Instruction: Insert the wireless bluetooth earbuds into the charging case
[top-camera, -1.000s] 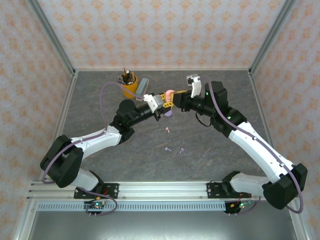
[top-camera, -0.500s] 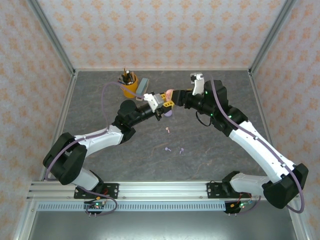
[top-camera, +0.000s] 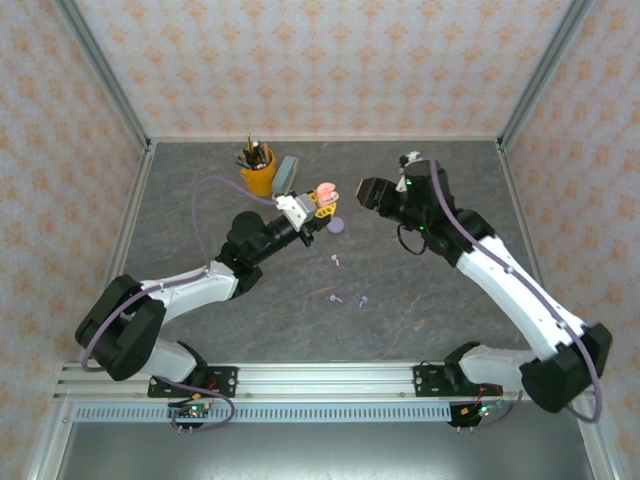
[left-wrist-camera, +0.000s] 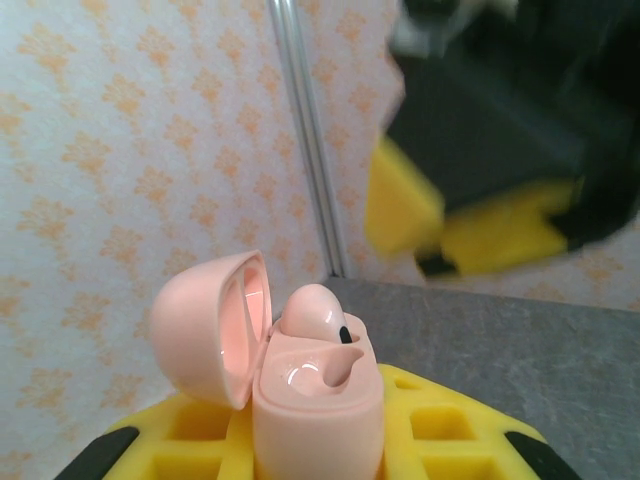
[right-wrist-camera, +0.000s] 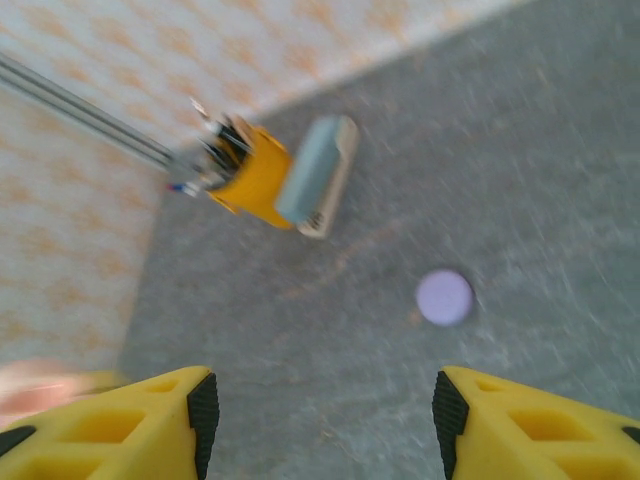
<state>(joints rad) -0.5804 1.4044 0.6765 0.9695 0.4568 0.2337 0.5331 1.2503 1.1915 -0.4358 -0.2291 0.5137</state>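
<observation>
Right claw (top-camera: 362, 190) open, empty; loose pink earbud (top-camera: 337, 260) lies at its 7 o'clock. Left claw (top-camera: 320, 206) grips open charging case (left-wrist-camera: 312, 390).

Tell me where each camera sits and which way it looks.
Top camera: above, behind the arms, looking down at the table; both arms show.
Left wrist: faces the wall; left gripper clamps an open pink case.
Right wrist: looks down past the open right gripper at a lilac disc.
Shared: top and right wrist see that disc.
</observation>
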